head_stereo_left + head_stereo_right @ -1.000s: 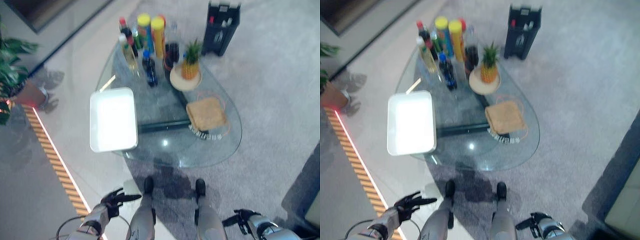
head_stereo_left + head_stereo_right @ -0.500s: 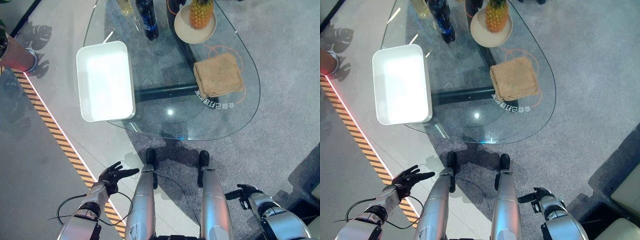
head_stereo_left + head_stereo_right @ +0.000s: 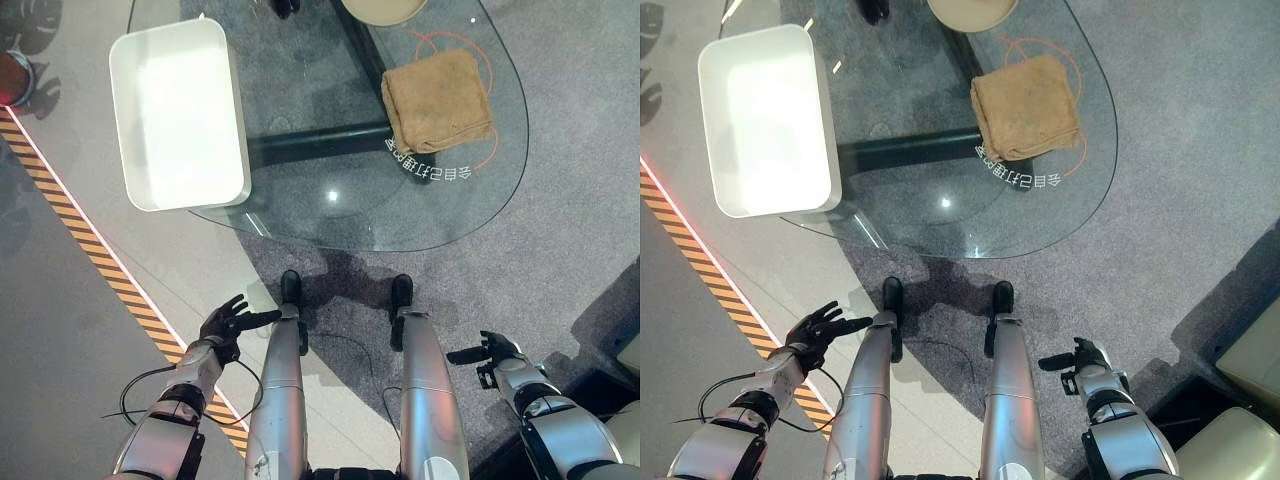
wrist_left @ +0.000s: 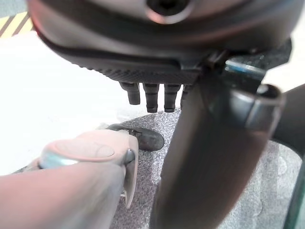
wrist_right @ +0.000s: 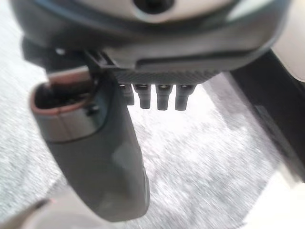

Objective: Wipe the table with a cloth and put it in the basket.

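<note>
Cloth [image 3: 436, 100] was just sitting folded on the glass surface [image 3: 420, 215], a tan squarish pad over on the robot's right side, lying flat inside an orange ring marked on the glass; its sides ran a little skewed to the surface's edge, and I couldn't really pick out a long axis since it looked near enough square; nothing was touching it.

Left robot hand [image 3: 228, 323] hung low beside the robot, well short of the surface, fingers spread and relaxed, thumb sticking out, holding nothing; right robot hand [image 3: 491, 354] was down low on the other side over the grey carpet [image 3: 570, 200], fingers loosely extended too, thumb apart, also empty; the wrist views backed that up, straight fingers in a row with only floor past them.

White basket [image 3: 178, 110], more of a rectangular tub really, sat on the left end of the surface, its long side running away from the robot, one end hanging over the glass edge; inside looked bare and bright white; it was well apart from the cloth, with the dark base bar [image 3: 315, 143] of the surface visible through the glass between them; a round beige plate [image 3: 382, 10] showed at the far edge, near the cloth.
</note>
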You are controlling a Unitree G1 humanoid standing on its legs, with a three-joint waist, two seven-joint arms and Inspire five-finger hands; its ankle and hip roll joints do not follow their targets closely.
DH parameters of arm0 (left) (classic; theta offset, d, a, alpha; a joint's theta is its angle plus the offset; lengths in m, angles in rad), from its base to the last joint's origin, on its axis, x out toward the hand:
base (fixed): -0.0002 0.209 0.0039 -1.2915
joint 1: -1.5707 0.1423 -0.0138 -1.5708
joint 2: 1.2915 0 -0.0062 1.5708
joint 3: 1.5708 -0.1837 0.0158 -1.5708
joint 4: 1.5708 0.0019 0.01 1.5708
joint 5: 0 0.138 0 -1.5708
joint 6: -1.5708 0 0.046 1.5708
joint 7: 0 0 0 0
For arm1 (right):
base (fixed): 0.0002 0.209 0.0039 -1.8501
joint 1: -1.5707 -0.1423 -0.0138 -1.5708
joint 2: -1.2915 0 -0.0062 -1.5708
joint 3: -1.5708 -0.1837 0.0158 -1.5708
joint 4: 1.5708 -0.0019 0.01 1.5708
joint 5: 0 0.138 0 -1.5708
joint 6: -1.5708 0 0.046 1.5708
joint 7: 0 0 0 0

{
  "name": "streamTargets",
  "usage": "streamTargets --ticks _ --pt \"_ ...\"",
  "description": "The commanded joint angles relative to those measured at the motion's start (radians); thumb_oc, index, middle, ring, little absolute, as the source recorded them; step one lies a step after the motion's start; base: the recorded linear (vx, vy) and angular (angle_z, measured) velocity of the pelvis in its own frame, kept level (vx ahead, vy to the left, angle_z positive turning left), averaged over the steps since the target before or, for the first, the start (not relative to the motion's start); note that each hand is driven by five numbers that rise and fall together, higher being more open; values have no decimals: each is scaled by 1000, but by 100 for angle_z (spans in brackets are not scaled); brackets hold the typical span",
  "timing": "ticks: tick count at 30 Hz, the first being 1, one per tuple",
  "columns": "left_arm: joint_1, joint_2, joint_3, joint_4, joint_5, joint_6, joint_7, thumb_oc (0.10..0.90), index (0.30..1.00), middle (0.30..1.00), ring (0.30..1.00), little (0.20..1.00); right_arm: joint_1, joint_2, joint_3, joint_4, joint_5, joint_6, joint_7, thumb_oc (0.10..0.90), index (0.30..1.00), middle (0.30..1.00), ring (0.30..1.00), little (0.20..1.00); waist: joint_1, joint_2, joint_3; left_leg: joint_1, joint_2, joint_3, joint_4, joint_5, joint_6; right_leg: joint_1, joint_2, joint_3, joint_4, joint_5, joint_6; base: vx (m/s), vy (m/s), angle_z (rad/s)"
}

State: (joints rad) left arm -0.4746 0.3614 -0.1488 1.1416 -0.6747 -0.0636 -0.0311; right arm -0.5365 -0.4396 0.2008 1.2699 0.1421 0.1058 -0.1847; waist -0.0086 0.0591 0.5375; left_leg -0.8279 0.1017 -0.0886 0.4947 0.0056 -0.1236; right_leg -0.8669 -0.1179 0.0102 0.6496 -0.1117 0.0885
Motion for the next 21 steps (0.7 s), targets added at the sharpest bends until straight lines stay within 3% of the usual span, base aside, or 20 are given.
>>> streamTargets --ticks 1,5,10,17,21 --pt "68 44 10 -4 -32 -46 22 800 900 900 900 900 59 -75 -22 -15 47 -60 -88 800 900 900 900 900 -9 -8 -25 -30 -96 72 93 -65 103 15 70 -76 6 -10 -82 0 0 0" --pt "74 44 7 -7 -36 -49 15 800 900 900 900 900 47 -98 -53 -31 95 -131 -129 800 900 900 900 900 -6 -10 -19 -32 -95 72 100 -70 103 12 66 -75 10 -7 -80 0 0 0" --pt "99 54 -5 -24 -47 -70 24 800 900 900 900 900 4 -194 -101 -149 142 -233 -277 800 900 900 900 900 -4 -24 -18 -35 -95 75 104 -77 104 14 62 -73 -11 12 -73 7 -16 0" --pt "107 75 -35 -19 -73 -93 9 800 900 900 900 900 -220 -361 -84 -258 158 -267 -420 800 900 900 900 900 13 -27 -17 -29 -96 79 44 -59 102 16 52 -90 -82 46 -64 1 5 -1" --pt "103 78 -48 -23 -91 -92 8 800 900 900 900 900 -318 -403 -36 -297 161 -261 -473 800 900 900 900 900 18 -24 -17 -32 -98 78 25 -51 100 13 50 -96 -104 55 -62 -2 41 0"
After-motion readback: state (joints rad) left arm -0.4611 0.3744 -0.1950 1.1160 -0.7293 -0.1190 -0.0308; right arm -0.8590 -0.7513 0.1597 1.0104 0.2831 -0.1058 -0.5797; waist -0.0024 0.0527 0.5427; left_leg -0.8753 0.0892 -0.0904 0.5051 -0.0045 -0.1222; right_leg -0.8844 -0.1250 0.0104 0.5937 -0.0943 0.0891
